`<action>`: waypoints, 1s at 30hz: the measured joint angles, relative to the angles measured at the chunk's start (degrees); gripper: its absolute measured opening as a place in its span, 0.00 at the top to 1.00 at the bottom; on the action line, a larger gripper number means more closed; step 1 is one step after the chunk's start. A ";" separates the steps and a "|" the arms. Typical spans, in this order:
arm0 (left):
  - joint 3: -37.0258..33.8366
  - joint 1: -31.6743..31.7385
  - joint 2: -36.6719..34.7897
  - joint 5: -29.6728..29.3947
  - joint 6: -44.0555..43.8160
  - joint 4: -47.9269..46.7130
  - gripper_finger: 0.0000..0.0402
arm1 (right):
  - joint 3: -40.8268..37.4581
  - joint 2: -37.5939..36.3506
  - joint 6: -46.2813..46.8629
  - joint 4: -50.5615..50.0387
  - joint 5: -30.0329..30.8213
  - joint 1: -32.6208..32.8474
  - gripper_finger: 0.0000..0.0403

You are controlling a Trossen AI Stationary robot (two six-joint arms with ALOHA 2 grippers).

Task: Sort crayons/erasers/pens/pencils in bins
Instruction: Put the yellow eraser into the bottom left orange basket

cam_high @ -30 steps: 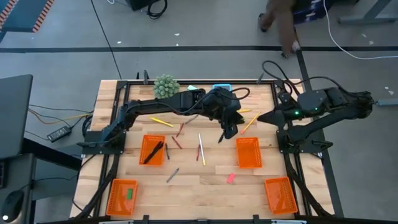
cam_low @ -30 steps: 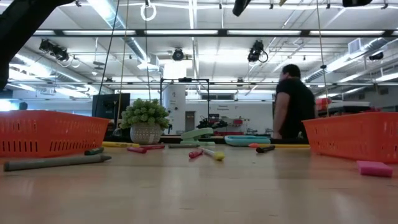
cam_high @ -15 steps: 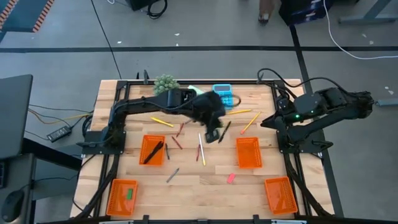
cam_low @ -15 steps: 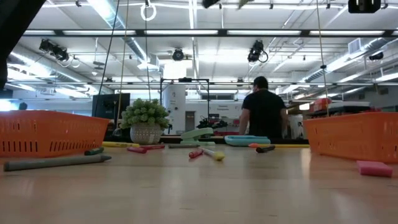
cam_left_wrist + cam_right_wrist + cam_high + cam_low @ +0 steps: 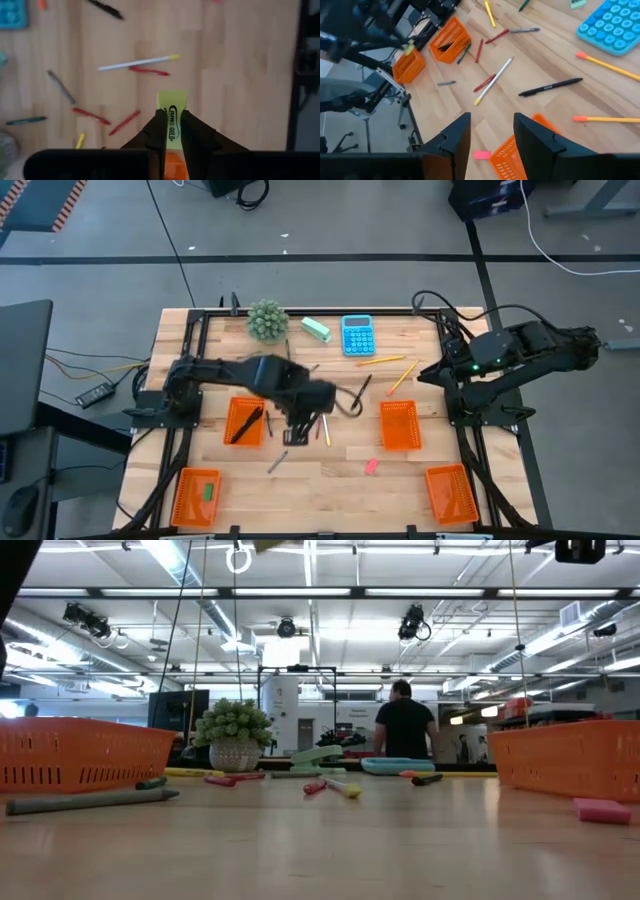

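My left gripper [image 5: 296,436] hangs over the table's middle, just right of the orange bin [image 5: 245,421] that holds black pens, and is shut on a small yellow-green eraser [image 5: 172,100]. My right gripper [image 5: 490,135] stands open and holds nothing, above the table's right side near two orange pencils [image 5: 395,370]. Red crayons [image 5: 286,400], a white stick [image 5: 323,420], a black pen [image 5: 360,392], a grey pen [image 5: 277,462] and a pink eraser [image 5: 371,466] lie flat on the wood. Three more bins [image 5: 399,425] [image 5: 196,496] [image 5: 450,493] stand around them. My left gripper pinches the yellow-green eraser between its two fingers, on its two narrow side edges. The fingers come from above, pointing steeply down. The eraser's yellow end [image 5: 172,97] sticks out past the fingertips, lifted clear of the table.
A blue calculator [image 5: 358,335], a mint-green block [image 5: 316,329] and a small potted plant [image 5: 267,320] stand along the far edge. The near-left bin holds a green eraser [image 5: 208,491]. A person [image 5: 404,730] stands in the room beyond the table.
My left gripper has swung from the table's right-centre, by the black pen, toward the left and near edges and has tipped to point more steeply down. The person beyond the table has walked on.
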 joint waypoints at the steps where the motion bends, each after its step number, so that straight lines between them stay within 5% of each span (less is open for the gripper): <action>1: -1.55 -1.12 -0.61 0.01 -0.40 -0.10 0.87 | 0.00 0.04 -0.01 -0.02 0.02 0.01 0.62; 9: -22.87 -8.29 -9.55 -0.17 -5.93 -0.24 0.86 | 0.00 0.37 -0.85 -0.02 0.02 0.01 0.62; 19: -52.10 -20.18 -28.94 1.05 -30.31 9.42 0.88 | 0.00 0.56 -1.90 -0.02 0.06 -0.01 0.62; 24: -58.60 -26.56 -34.09 0.91 -42.29 12.81 0.91 | 0.00 1.17 -1.92 -0.02 0.06 -0.01 0.62; 30: -59.38 -29.77 -34.46 0.15 -44.50 20.32 0.98 | 0.00 2.41 -1.94 0.00 0.54 -0.01 0.62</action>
